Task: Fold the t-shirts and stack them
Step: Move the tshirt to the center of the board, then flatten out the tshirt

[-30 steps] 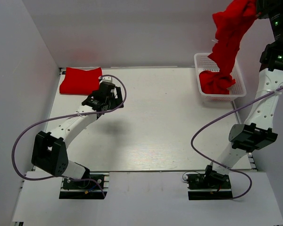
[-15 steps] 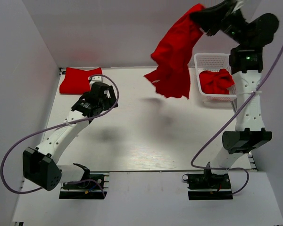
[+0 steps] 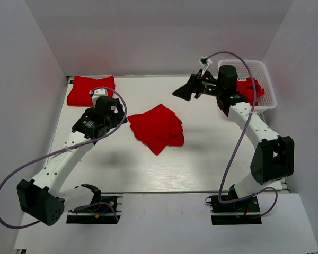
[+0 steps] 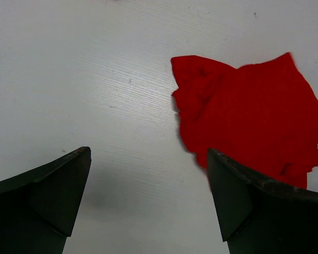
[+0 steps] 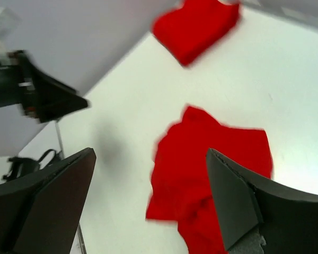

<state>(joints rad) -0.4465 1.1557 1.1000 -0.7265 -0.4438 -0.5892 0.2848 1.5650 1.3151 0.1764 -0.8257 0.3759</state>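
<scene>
A crumpled red t-shirt (image 3: pixel 157 127) lies loose in the middle of the table; it also shows in the left wrist view (image 4: pixel 249 114) and the right wrist view (image 5: pixel 206 169). A folded red t-shirt (image 3: pixel 90 89) (image 5: pixel 196 26) rests at the back left corner. Another red t-shirt (image 3: pixel 253 89) is bunched in the white basket (image 3: pixel 269 87). My right gripper (image 3: pixel 184 90) (image 5: pixel 151 153) hangs open above the table, behind and to the right of the crumpled shirt, holding nothing. My left gripper (image 3: pixel 119 117) (image 4: pixel 148 153) is open just left of that shirt, over bare table.
White walls close in the table at the back and on both sides. The basket stands against the back right corner. Purple cables loop from both arms over the table's near half.
My right arm swung a red t-shirt from above the basket leftward, opened and let it go; the shirt now lies on the table. My left arm shifted slightly.
</scene>
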